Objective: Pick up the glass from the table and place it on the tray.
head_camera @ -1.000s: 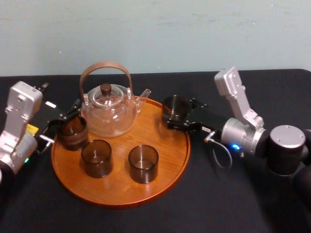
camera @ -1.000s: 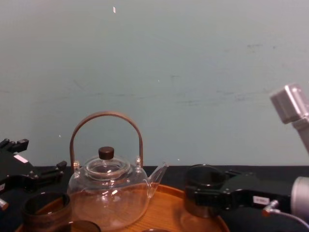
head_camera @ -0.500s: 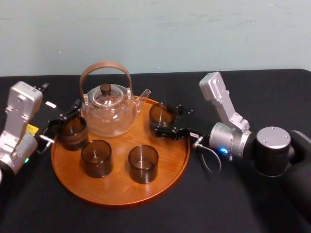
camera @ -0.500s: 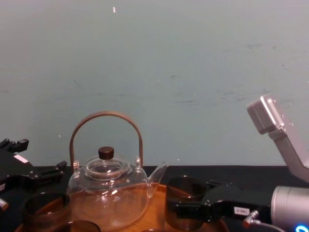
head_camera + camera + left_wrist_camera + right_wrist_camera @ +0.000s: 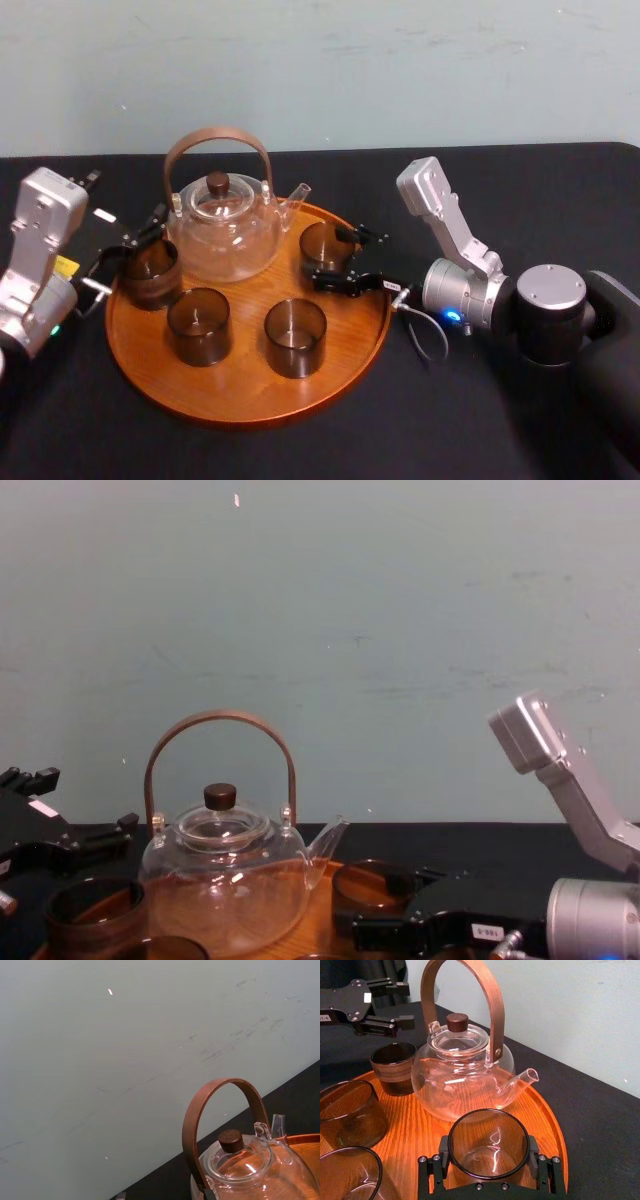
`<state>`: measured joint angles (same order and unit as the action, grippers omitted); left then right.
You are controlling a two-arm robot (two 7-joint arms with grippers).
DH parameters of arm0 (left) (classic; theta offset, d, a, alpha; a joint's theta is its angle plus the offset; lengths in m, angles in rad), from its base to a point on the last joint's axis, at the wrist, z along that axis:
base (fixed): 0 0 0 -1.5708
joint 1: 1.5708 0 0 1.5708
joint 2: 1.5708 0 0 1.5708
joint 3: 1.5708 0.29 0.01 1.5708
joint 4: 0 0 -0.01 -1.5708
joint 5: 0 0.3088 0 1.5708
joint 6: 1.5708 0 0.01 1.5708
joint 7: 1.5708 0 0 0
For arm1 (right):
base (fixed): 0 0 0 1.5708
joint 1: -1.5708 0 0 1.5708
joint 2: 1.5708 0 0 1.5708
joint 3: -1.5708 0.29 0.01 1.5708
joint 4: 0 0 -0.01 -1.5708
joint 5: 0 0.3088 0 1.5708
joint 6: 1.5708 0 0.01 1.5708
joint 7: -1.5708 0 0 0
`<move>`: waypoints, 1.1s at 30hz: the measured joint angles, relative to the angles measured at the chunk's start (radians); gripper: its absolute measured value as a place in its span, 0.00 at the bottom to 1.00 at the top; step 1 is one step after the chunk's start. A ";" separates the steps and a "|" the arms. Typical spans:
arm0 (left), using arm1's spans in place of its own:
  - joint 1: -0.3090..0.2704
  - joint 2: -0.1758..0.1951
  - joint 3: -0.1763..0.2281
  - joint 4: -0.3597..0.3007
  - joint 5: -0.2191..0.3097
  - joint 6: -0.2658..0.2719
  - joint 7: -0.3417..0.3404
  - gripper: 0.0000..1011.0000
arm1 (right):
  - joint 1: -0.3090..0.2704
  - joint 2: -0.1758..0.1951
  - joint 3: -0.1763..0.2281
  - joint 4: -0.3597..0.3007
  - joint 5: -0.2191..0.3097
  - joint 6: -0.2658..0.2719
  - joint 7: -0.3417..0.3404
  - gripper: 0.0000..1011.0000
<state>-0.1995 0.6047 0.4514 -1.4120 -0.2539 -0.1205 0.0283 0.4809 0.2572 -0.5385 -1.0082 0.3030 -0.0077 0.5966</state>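
The matte black table (image 5: pixel 500 180) carries the round wooden tray (image 5: pixel 240 385), glossy-grained with a low rim; the bulbous clear teapot (image 5: pixel 225 230) sits at its 12 o'clock; the smooth, smoky, cylindrical glass (image 5: pixel 325 245) is at 2 o'clock, clamped in the right gripper (image 5: pixel 330 256), which should set it flat, clear of the spout, before letting go; the left gripper (image 5: pixel 409 1004) idles at 9 o'clock, jaws apart.

Right tool (image 5: pixel 330 253) clamped, left tool (image 5: pixel 132 250) spread.

The teapot (image 5: pixel 222 225) fills the tray's (image 5: pixel 240 395) back; the right gripper (image 5: pixel 332 256) with its glass (image 5: pixel 322 242) blocks the right. Other glasses (image 5: pixel 198 325) crowd left and middle. Wood near the front is bare.
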 joint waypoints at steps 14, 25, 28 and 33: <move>0.000 0.000 0.000 0.000 0.000 0.000 0.000 0.99 | 0.005 -0.006 -0.008 0.013 -0.017 -0.005 -0.007 0.90; 0.000 0.000 0.000 0.000 0.000 0.000 0.000 0.99 | 0.006 -0.010 -0.010 0.020 -0.024 -0.009 -0.008 0.90; 0.000 0.000 0.000 0.000 0.000 0.000 0.000 0.99 | 0.006 -0.011 -0.010 0.021 -0.027 -0.010 -0.010 0.90; 0.000 0.000 0.000 0.000 0.000 0.000 0.000 0.99 | 0.006 -0.012 -0.009 0.022 -0.030 -0.010 -0.011 0.90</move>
<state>-0.1995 0.6047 0.4514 -1.4120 -0.2539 -0.1205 0.0283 0.4864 0.2457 -0.5480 -0.9867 0.2733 -0.0177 0.5854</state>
